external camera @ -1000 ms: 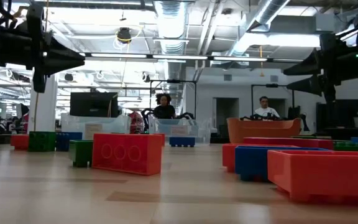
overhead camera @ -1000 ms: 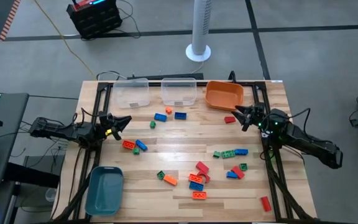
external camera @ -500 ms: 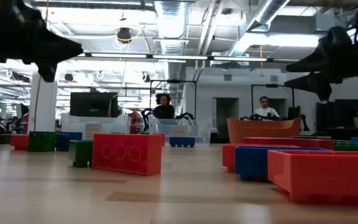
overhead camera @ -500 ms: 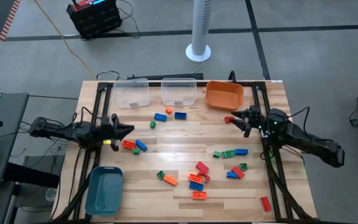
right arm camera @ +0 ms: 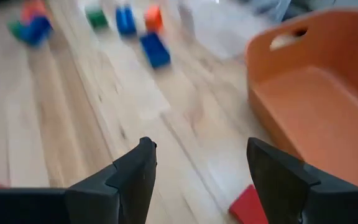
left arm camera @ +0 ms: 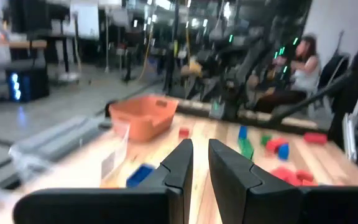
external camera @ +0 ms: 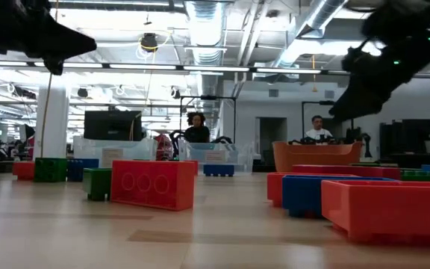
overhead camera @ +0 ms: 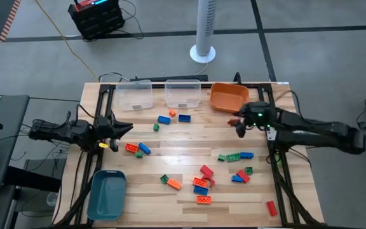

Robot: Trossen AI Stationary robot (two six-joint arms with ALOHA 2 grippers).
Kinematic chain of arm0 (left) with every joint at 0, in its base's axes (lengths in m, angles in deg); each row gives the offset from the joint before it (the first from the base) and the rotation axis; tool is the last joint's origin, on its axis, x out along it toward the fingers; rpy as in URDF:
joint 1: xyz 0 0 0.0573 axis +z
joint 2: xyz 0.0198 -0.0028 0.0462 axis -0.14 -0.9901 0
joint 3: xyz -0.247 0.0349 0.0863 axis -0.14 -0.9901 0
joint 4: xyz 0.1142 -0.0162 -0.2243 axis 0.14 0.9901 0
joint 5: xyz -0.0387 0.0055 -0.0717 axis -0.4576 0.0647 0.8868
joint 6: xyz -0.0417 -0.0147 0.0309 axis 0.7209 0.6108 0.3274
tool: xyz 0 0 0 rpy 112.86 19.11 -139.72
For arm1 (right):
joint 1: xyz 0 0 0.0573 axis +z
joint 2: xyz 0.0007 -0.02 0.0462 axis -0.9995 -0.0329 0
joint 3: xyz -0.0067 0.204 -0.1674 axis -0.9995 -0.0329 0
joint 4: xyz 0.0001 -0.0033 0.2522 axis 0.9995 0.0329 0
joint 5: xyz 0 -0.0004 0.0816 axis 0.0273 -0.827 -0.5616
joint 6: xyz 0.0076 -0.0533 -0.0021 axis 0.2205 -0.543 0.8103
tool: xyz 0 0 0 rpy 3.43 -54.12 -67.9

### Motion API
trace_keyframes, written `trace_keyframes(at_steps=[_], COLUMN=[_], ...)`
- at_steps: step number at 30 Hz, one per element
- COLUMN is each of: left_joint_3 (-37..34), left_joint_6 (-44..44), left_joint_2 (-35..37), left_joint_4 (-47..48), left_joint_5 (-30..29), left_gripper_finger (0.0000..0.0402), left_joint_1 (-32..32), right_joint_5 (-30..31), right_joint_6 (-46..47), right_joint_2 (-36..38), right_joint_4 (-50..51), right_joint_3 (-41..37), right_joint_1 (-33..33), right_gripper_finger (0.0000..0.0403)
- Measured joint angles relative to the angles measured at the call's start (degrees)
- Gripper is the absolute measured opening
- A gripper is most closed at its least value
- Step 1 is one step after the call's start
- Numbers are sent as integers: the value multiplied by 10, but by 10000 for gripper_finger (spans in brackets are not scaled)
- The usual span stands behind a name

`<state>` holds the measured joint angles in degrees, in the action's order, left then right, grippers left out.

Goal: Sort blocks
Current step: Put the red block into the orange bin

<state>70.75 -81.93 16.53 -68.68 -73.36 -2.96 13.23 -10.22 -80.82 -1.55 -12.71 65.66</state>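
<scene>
From above, the wooden table fills the middle of the frame. The blocks lie scattered across it: a main heap at lower centre, a short row to its right, a trio at centre left, a few near the top, and one red block alone at lower right.

Along the table's top edge stand two clear bins and an orange bin; a teal bin sits at lower left.

The left gripper hangs at the left side of the table, just up and left of the trio, its fingers pressed together and holding nothing. The right gripper is at upper right, just below the orange bin, fingers spread wide and empty.

The right wrist view adds a closer look: a red block lies on the wood between the spread fingers, near the orange bin's wall.

The left wrist view shows its two fingers nearly touching, with the orange bin and blocks farther off, and a seated person at upper right.

The low view alone shows the blocks as large foreground shapes and two people in the room behind; both arms are dark outlines in its upper corners.
</scene>
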Motion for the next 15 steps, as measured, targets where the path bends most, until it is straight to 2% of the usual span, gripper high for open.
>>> trace_keyframes(at_steps=[3, 7, 15], left_joint_3=[18, 33, 75], left_joint_6=[30, 41, 22], left_joint_2=[-24, -68, -168], left_joint_4=[29, 42, 54], left_joint_5=[-17, -27, -32], left_gripper_finger=[46, 46, 45], left_joint_1=[0, 5, 45], right_joint_5=[11, 60, 80], right_joint_6=[-27, -90, -153], right_joint_2=[-89, -191, -326], right_joint_4=[37, 114, 223], right_joint_3=[52, 120, 217], right_joint_1=[27, 64, 87], right_gripper_finger=[260, 260, 260])
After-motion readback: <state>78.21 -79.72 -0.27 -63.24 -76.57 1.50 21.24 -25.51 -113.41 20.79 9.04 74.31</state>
